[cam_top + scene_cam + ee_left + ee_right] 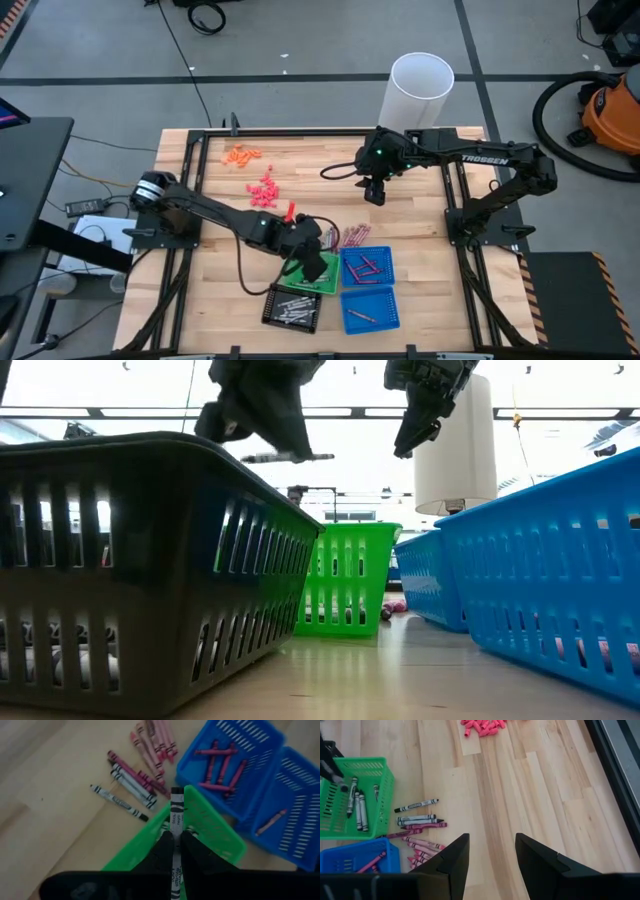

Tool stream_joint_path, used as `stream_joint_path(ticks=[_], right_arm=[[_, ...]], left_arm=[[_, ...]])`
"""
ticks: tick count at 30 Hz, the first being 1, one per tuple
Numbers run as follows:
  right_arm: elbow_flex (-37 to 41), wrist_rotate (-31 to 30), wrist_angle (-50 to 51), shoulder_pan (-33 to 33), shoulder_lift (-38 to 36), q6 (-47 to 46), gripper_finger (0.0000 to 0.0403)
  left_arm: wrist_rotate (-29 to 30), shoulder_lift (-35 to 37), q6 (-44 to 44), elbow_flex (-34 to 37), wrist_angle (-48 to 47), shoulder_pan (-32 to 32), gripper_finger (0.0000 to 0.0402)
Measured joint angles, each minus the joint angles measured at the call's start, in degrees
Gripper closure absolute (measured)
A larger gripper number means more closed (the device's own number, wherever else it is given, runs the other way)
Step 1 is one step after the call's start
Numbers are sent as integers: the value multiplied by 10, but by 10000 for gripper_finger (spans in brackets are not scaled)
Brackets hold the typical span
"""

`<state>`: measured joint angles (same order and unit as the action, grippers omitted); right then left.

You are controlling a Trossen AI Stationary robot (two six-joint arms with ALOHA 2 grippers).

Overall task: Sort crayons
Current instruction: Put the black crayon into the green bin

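Note:
My left gripper (173,834) is shut on a grey crayon with black bands (176,807) above the green tray (215,830), which holds a few grey crayons (359,810). In the low view this crayon (290,457) sticks out level below the gripper (262,420). Loose grey and maroon crayons (340,238) lie flat on the table beside the trays. My right gripper (492,842) hangs open over bare wood near the table's middle (375,192), with nothing between its fingers. My left gripper pinches the grey crayon around its middle (175,827) between its two fingers, which slant down from the table's left. One end (176,794) sticks out past the fingertips. The crayon is lifted clear above the green tray and lies about level.
A black tray (292,308) with grey crayons sits near the front edge. Of two blue trays (368,266) (368,308), one holds maroon crayons and the front one a single paler pink crayon. Orange bits (242,155) and coral-pink bits (265,190) lie farther back. A white cylinder (420,90) stands at the far edge.

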<state>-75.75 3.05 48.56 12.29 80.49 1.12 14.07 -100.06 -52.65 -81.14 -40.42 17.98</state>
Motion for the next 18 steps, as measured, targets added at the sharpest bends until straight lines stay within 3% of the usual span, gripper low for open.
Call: stream_joint_path(ticks=[8, 18], right_arm=[[0, 2, 1, 0, 0, 4, 235], [0, 15, 4, -7, 0, 6, 235]], left_arm=[[-16, 20, 84, 0, 46, 16, 385], [-13, 19, 104, 0, 59, 53, 385]])
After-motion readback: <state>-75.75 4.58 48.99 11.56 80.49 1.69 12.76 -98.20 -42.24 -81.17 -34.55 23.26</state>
